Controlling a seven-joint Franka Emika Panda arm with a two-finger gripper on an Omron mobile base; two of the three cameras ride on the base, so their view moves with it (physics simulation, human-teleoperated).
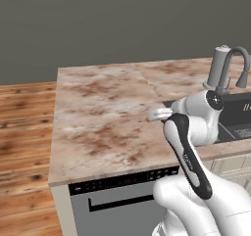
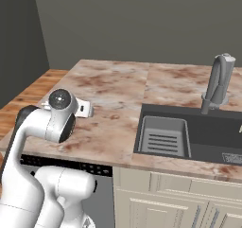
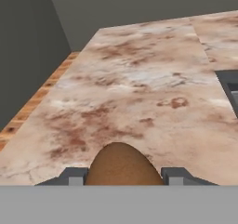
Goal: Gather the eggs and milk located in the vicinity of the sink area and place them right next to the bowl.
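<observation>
A brown egg (image 3: 121, 165) sits between my two dark fingertips in the hand view, with my gripper (image 3: 122, 175) shut on it above the marble counter (image 3: 139, 93). From the left base view the gripper (image 1: 159, 115) hovers over the counter just left of the sink (image 1: 238, 120). In the right base view the gripper (image 2: 85, 109) is partly hidden behind my wrist, left of the sink (image 2: 198, 135). The milk and the bowl are out of view.
A grey arched faucet (image 2: 215, 85) stands behind the sink, with a grey white-capped cylinder (image 1: 218, 66) beside it. A ribbed grey rack (image 2: 163, 137) lies in the basin's left half. The counter drops to wooden floor (image 1: 24, 127) on the left, with a dishwasher (image 1: 122, 193) under its front.
</observation>
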